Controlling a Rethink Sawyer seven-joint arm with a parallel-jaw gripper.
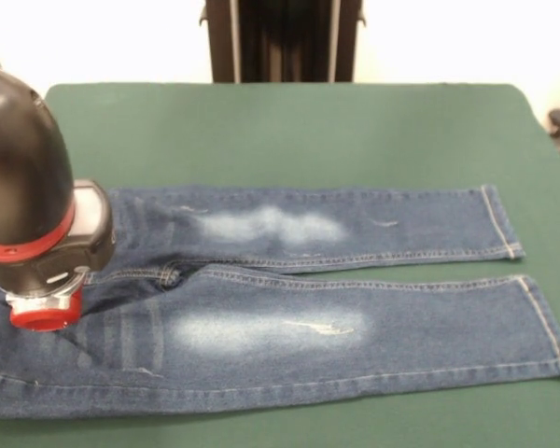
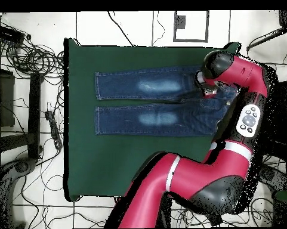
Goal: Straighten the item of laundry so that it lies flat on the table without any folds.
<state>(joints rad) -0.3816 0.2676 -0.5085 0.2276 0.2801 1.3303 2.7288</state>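
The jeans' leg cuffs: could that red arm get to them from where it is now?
Probably yes. The arm hangs over the waist end of the jeans. The cuffs lie flat at the other end, and nothing sits on the table between.

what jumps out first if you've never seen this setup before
The blue jeans stand out first, spread across the green table with both legs stretched out side by side and pale faded patches on the thighs. Next is the red and black arm, which bends over the waist end of the jeans; in the front view its bulky black head fills the left edge and the gripper's red tip shows below it.
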